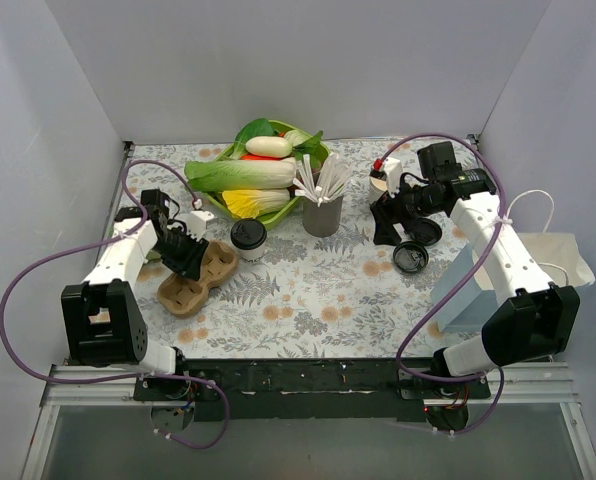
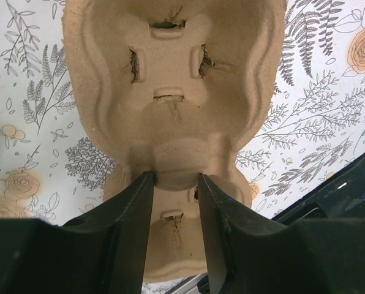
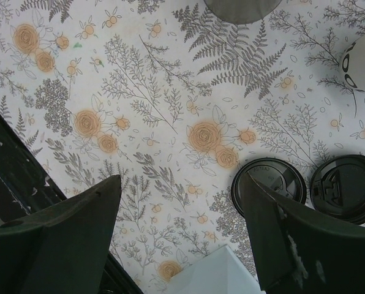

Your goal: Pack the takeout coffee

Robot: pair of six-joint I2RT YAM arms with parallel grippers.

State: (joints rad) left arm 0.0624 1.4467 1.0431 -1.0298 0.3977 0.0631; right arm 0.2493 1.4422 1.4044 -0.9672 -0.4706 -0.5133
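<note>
The takeout coffee (image 1: pixel 248 239), a cream-white paper cup with a black lid on it, stands left of the table's centre. In the right wrist view another cup's lettered side (image 3: pixel 361 61) shows at the right edge. Just left of the coffee lies a brown pulp cup carrier (image 1: pixel 200 276). My left gripper (image 1: pixel 185 258) sits over the carrier's middle. In the left wrist view the left gripper (image 2: pixel 173 177) has both fingertips above the carrier's (image 2: pixel 170 73) middle ridge. My right gripper (image 1: pixel 386 232) hangs open over the patterned cloth. Nothing lies between the right gripper's (image 3: pixel 181 177) fingers.
Two loose black lids (image 3: pixel 269 184) (image 3: pixel 346 187) lie by the right gripper. A grey metal cup of white straws (image 1: pixel 321 207) stands mid-table, a green bowl of vegetables (image 1: pixel 263 175) behind it. A pale blue bag (image 1: pixel 466 290) stands at the right, with white handles.
</note>
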